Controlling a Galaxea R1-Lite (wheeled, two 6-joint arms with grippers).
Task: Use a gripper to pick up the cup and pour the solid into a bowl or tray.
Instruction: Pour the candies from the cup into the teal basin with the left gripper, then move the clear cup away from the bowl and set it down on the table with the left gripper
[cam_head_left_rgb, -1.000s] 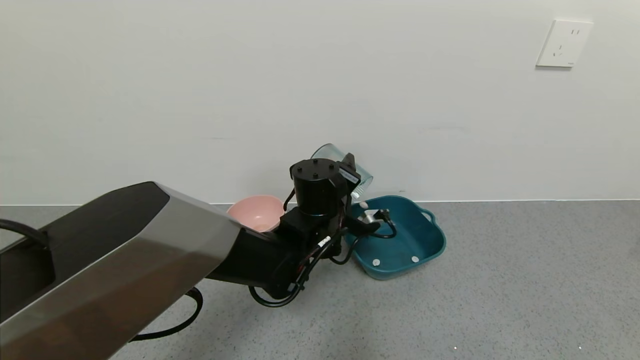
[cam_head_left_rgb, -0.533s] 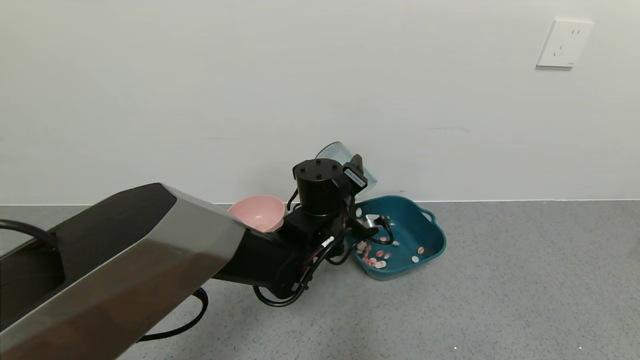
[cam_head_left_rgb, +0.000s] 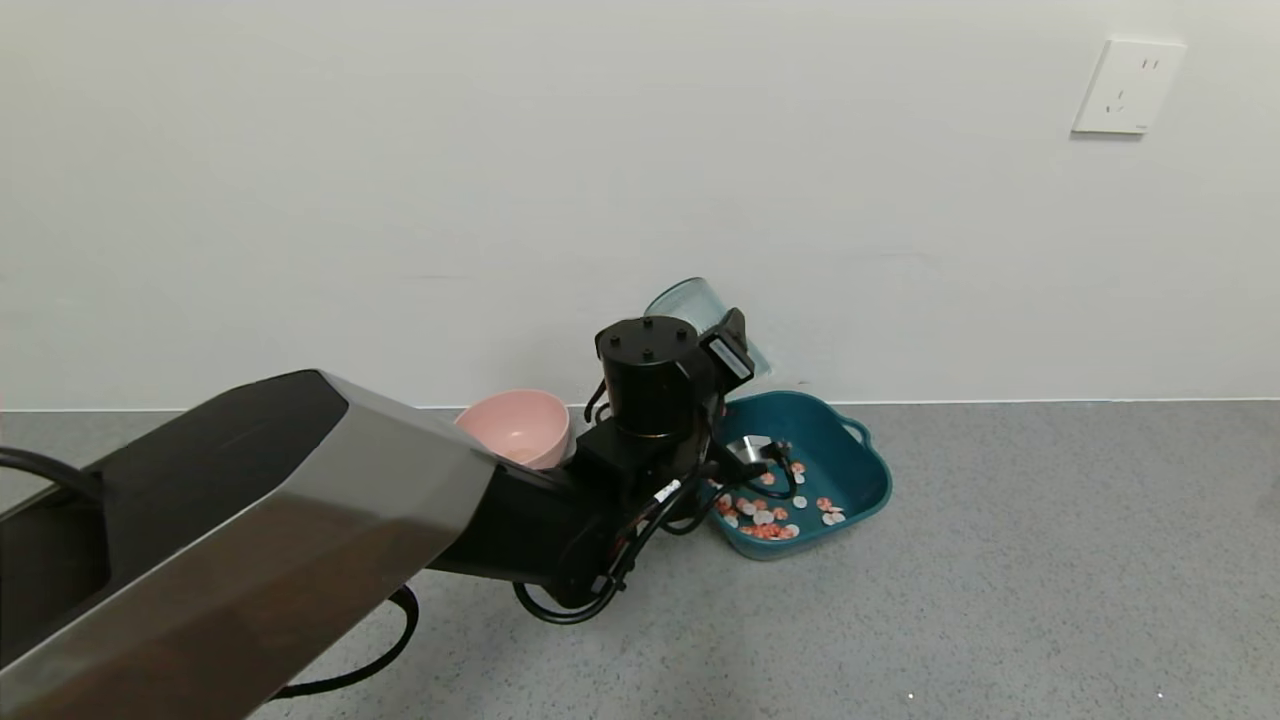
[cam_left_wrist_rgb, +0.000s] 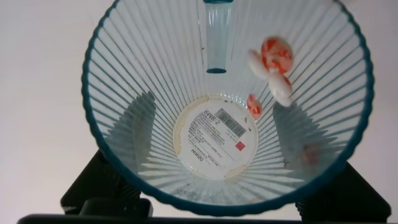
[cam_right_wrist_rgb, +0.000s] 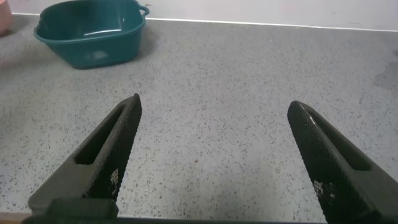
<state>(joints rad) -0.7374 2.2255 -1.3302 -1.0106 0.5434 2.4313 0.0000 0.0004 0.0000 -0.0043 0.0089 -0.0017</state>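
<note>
My left gripper (cam_head_left_rgb: 728, 348) is shut on the blue-green ribbed cup (cam_head_left_rgb: 686, 297), holding it tipped steeply over the dark teal basin (cam_head_left_rgb: 868, 478). Orange-red and white pieces of the solid (cam_head_left_rgb: 765, 518) lie scattered on the basin's floor. In the left wrist view the cup (cam_left_wrist_rgb: 155, 74) fills the picture, gripped from both sides by my left gripper (cam_left_wrist_rgb: 221, 130). A few pieces (cam_left_wrist_rgb: 273, 59) cling to its ribbed wall, and one more piece (cam_left_wrist_rgb: 254, 107) sits near the labelled base. My right gripper (cam_right_wrist_rgb: 214, 115) hangs open above the grey floor, away from the basin (cam_right_wrist_rgb: 93, 37).
A pink bowl (cam_head_left_rgb: 515, 425) stands just left of the basin, partly behind my left arm. The white wall rises right behind both, with a socket (cam_head_left_rgb: 1128, 87) high on the right. Speckled grey floor (cam_head_left_rgb: 1000, 560) stretches right and forward.
The cup has tipped further and shifted slightly right. Many pieces have dropped from it into the basin, which held only a few a second ago.
</note>
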